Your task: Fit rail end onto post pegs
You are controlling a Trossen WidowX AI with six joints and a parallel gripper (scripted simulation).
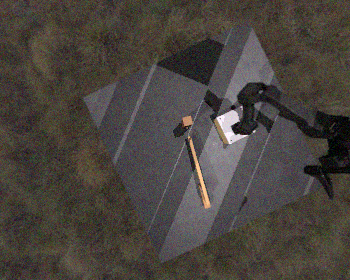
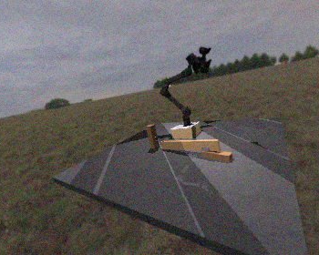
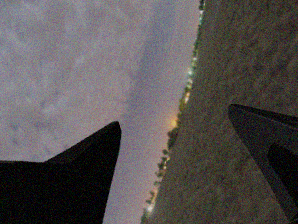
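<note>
The long pale rail (image 1: 199,172) (image 2: 183,146) lies with one end in front of the upright post (image 1: 187,121) (image 2: 152,137), with a small gap between them. Its far end is over the low footboard block (image 2: 223,157); the bracket there is only a small grey patch in the exterior view. The pegs and the rail's holes are too small to make out. My gripper (image 3: 174,119) is open, with nothing between its fingers in the wrist view. It is raised high and far from the rail, on the other side of the arm's base, facing away over the grass and sky.
The arm's base stands on a pale block (image 1: 226,131) (image 2: 184,132) beside the rail and post. The arm rises from it and reaches away from the rail. The striped grey table top (image 1: 134,135) (image 2: 140,182) has edges that drop to the grass.
</note>
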